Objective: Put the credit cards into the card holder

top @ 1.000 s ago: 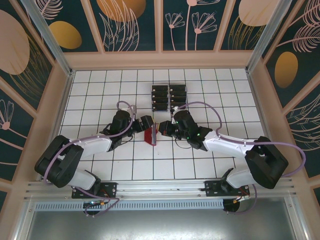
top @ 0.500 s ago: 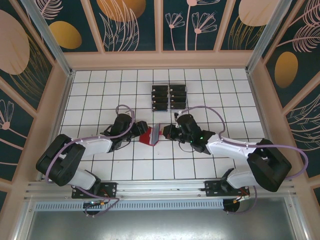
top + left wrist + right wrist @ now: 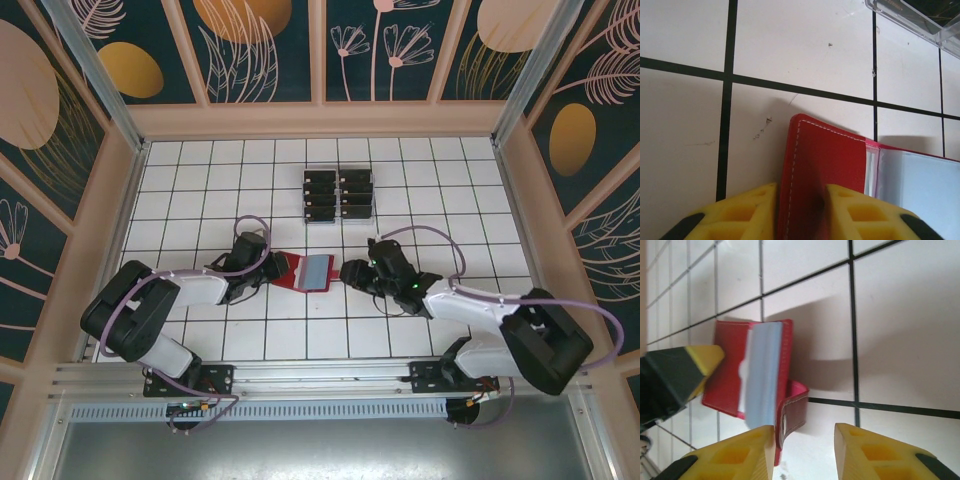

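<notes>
left pincer rests on the open card holder on the surface; right pincer, partly open, should fetch credit cards while it's pinned flat

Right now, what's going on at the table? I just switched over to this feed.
The left claw is resting on the left cover of the red card holder, which lies opened out on the tiled table, its pale inner sleeve facing up. The right claw sits open at the holder's right flap, gripping nothing. The black credit cards are in the clear rack farther back; none is in the holder that I can see.
</notes>
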### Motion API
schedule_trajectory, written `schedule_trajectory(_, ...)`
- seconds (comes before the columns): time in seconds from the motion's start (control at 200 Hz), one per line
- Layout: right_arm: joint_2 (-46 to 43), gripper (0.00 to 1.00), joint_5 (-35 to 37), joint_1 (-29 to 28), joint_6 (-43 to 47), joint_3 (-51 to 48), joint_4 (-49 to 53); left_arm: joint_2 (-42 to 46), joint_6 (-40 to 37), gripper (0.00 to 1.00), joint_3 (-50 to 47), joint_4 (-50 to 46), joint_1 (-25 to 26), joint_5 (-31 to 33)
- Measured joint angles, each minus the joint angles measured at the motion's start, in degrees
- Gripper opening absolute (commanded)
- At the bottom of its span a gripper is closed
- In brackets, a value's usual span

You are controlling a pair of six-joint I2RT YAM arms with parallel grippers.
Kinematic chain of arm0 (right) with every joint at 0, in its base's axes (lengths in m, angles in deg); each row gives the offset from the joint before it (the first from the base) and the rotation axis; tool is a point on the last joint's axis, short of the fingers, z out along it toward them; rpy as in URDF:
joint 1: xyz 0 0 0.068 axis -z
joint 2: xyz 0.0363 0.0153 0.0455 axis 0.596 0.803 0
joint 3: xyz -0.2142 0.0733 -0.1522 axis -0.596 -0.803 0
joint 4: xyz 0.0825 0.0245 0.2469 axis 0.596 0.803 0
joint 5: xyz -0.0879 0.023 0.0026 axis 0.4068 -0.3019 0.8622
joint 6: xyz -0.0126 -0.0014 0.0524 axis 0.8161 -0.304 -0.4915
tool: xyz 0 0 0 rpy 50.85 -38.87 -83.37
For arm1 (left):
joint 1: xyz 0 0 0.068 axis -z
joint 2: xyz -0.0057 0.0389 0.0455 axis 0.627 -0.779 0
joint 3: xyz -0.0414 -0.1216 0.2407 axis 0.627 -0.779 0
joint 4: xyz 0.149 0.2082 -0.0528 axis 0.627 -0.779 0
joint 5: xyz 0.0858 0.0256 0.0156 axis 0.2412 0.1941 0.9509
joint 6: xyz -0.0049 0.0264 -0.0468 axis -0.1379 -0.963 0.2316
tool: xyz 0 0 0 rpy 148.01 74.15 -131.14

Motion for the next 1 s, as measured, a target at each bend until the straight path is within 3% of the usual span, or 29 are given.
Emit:
schedule_trajectory(0.235,-2.34,0.36,1.11,-3.37,0.04,6.27,3.54,0.55,0.02,0.28,-0.28,-0.42,0.35,-0.28)
schedule_trajectory(0.5,10.14,0.34,-0.48,-6.01,0.68,14.27,0.72,1.97,0.35,0.3,-1.4,-0.63,0.76,-0.63)
schedule_trajectory(0.731,17.75,0.33,-1.33,-5.51,1.29,13.31,-2.32,2.05,0.44,0.34,-1.7,-0.55,0.98,-0.24)
schedule_trajectory(0.996,21.0,0.33,-2.16,-3.39,1.29,9.38,-5.35,2.54,-0.83,0.48,-0.72,-2.27,1.44,1.18)
